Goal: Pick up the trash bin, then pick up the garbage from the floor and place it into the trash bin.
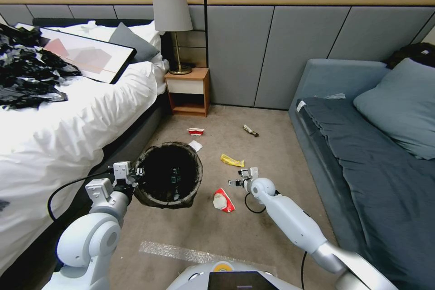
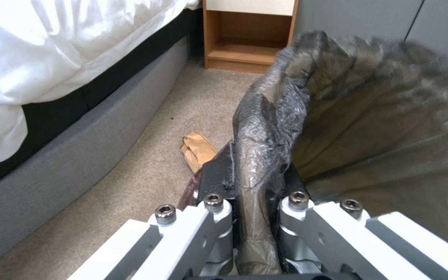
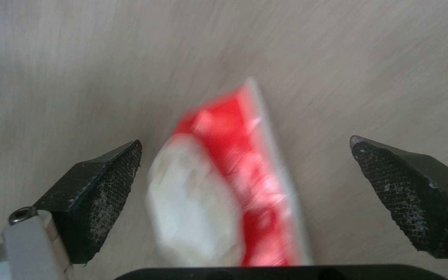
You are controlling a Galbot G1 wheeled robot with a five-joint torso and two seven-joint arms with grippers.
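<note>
Beige carpet (image 1: 253,231) runs between a white-sheeted bed (image 1: 68,136) filling the left of the head frame and a blue-grey sofa (image 1: 371,158) down the right, with a small wooden nightstand (image 1: 188,92) at upper centre. Lower left of centre sits the trash bin (image 1: 168,175), its dark liner folded over the rim, and the left gripper (image 1: 136,173) is clamped tight on that rim at the bin's left side. In the left wrist view the pads pinch the crinkled bag edge and the wall beneath, so the bin looks light but the liner is slick and could slide under the pads.

On to the litter! Just right of the bin lies a red-and-white wrapper (image 1: 223,200), and the right gripper (image 1: 239,180) hovers close above it, fingers (image 3: 102,186) spread wide with the wrapper framed between them in the right wrist view. It reads as thin, soft and crushable; pinching across its puffed white middle looks the surest hold. Farther up the frame lie a yellow wrapper (image 1: 232,160), a white tissue (image 1: 195,145), another red-and-white wrapper (image 1: 195,131) and a dark snack wrapper (image 1: 250,130). A brown cardboard piece (image 2: 197,151) lies beside the bin.
</note>
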